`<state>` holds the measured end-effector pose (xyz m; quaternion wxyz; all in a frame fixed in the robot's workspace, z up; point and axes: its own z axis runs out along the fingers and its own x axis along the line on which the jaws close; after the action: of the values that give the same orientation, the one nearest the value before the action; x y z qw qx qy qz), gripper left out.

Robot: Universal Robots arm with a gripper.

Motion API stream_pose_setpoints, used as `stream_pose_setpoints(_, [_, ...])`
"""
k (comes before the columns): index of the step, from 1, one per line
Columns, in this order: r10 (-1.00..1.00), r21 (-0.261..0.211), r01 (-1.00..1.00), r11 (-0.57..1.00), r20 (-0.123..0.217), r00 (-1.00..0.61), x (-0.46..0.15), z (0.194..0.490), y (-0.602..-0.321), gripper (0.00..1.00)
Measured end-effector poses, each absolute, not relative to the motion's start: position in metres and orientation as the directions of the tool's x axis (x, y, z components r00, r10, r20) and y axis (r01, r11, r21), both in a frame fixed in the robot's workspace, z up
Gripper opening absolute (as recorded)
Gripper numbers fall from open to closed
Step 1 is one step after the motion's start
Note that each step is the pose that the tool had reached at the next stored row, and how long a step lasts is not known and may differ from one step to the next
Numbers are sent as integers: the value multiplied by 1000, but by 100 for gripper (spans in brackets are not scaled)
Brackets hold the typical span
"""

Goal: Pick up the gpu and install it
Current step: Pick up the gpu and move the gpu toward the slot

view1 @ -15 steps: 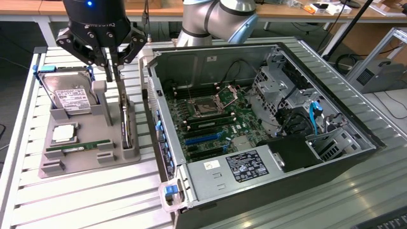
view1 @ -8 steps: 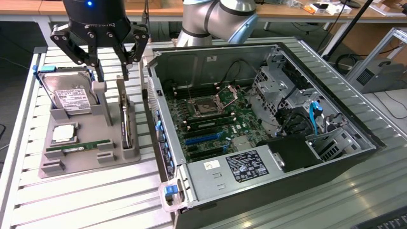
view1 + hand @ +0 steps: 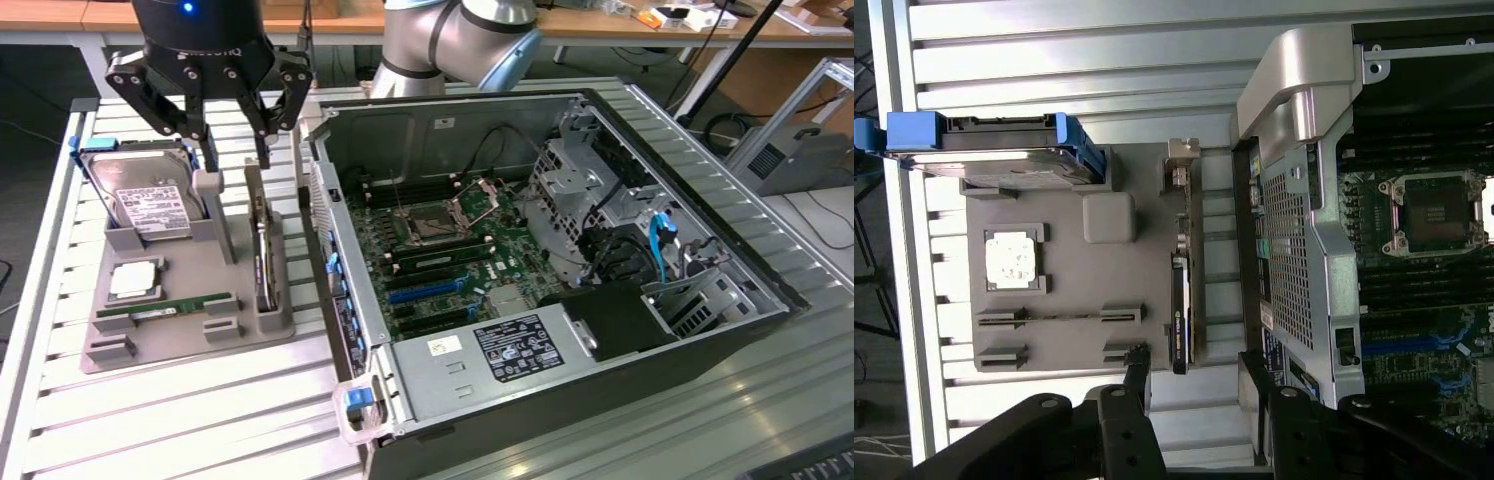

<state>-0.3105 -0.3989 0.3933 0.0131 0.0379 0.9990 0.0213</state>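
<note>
The gpu [image 3: 264, 262] stands on its edge in a slot of the grey holder tray [image 3: 187, 345], close beside the open computer case [image 3: 534, 250]. In the wrist view the gpu [image 3: 1182, 300] shows as a thin dark card with a metal bracket at one end. My gripper [image 3: 235, 150] hangs well above the card, open, with nothing between its black fingers [image 3: 203, 125]. Seen from the wrist, the gripper [image 3: 1194, 360] straddles the line of the card, one fingertip on either side of it.
The tray also holds a silver hard drive [image 3: 147, 195] in blue rails, a square processor chip [image 3: 134, 280] and a slim green memory stick [image 3: 167, 308]. Inside the case lie the motherboard [image 3: 441, 250] and a power supply [image 3: 521, 350]. The case wall [image 3: 1294, 200] stands right beside the card.
</note>
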Motion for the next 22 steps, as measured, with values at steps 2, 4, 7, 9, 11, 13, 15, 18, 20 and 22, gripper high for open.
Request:
stream_pose_setpoints(2, [76, 44, 75, 996, -25, -997, -311, 393, -399, 48])
stream_pose_setpoints(4, [76, 44, 75, 996, -24, -997, -311, 392, -399, 48])
stream_pose_setpoints(7, [76, 44, 75, 996, -24, -997, -311, 392, -399, 48])
stream_pose_setpoints(9, [76, 44, 75, 996, -24, -997, -311, 391, -399, 48])
stream_pose_setpoints(11, [76, 44, 75, 996, -25, -997, -311, 391, -399, 48])
stream_pose_setpoints(13, [76, 44, 75, 996, -24, -997, -311, 390, -399, 48])
stream_pose_setpoints(15, [76, 44, 75, 996, -25, -997, -311, 390, -399, 48])
stream_pose_setpoints(18, [76, 44, 75, 996, -25, -997, -311, 389, -399, 48])
stream_pose_setpoints(20, [76, 44, 75, 996, -25, -997, -311, 389, -399, 48])
stream_pose_setpoints(22, [76, 44, 75, 996, -24, -997, -311, 388, -399, 48])
